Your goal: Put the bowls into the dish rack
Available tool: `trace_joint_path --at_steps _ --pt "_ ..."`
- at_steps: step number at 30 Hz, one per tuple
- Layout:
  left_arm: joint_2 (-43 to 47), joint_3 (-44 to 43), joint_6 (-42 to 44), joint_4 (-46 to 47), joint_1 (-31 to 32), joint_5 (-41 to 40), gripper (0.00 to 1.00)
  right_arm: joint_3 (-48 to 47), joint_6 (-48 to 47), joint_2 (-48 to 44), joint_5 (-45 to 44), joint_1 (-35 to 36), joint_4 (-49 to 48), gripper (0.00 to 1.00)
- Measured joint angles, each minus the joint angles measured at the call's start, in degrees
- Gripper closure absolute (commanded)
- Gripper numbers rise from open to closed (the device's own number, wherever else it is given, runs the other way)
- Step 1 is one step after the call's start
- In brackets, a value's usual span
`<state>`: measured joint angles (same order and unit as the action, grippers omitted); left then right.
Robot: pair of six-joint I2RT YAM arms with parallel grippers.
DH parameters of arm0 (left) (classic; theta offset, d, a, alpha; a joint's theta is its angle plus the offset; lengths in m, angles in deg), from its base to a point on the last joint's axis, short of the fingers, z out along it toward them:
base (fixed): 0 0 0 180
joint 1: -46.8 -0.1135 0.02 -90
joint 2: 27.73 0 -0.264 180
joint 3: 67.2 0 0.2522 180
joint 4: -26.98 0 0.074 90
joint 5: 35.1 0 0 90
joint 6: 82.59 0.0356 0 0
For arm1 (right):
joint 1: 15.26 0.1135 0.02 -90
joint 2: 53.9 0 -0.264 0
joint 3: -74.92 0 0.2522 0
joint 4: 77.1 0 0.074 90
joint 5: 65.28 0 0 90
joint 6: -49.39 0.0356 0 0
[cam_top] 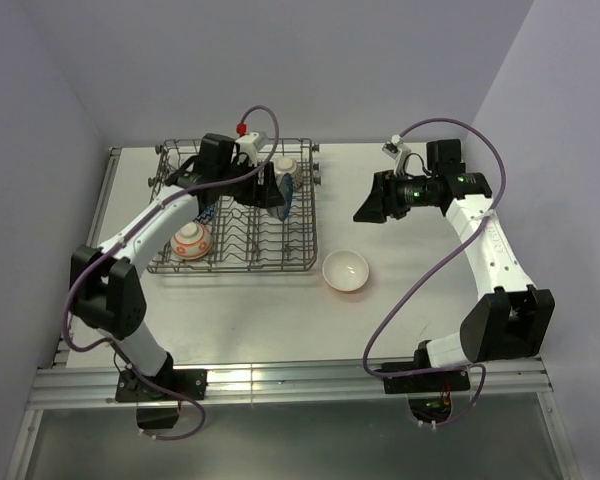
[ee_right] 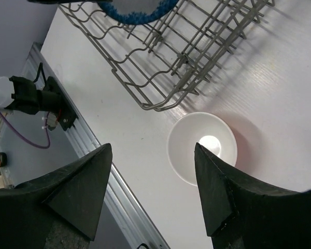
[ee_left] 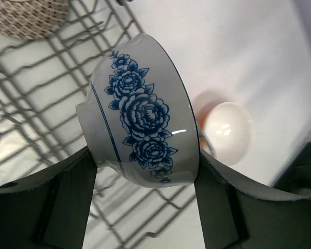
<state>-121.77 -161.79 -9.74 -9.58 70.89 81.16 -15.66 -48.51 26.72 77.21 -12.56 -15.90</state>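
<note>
Left fingers (ee_left: 62,207) clamp the blue-white bowl (ee_left: 140,114) over the dish rack (cam_top: 240,268).

Top view high overhead, wrist views close, angled down, all sharing dish rack (cam_top: 280,250) and white bowl (cam_top: 346,271).

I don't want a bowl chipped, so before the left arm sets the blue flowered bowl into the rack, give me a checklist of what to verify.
1. Left fingers clamped on both sides of the blue-flowered bowl: ok.
2. Bowl held over the dish rack: ok.
3. Slot right beneath the bowl free: cannot tell, the bowl hides it.
4. Red-orange bowl away from the drop spot: ok, it sits in the rack's near left corner.
5. Right fingers open, empty and off to the side of the rack: ok.
6. White bowl upright on the table beside the rack: ok.
</note>
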Motion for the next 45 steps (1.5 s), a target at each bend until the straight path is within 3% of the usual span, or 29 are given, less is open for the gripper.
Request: trace_joint_path --at_steps 13,23,36,45 --pt "-11.47 -13.22 27.58 -7.91 0.28 -11.74 1.0 0.42 -2.25 -0.02 0.55 -1.97 1.97 0.26" --pt "-16.48 -14.25 41.81 -6.36 4.35 -19.08 1.0 1.18 -2.73 -0.02 0.48 -2.12 2.82 0.26" --pt "-25.64 -19.45 46.25 -2.29 5.46 -23.15 1.0 2.29 -3.74 -0.04 0.07 -4.24 3.76 0.26" --pt "-26.69 -20.79 48.09 -1.2 5.46 -23.54 1.0 3.32 -3.93 -0.04 0.07 -4.59 4.26 0.26"
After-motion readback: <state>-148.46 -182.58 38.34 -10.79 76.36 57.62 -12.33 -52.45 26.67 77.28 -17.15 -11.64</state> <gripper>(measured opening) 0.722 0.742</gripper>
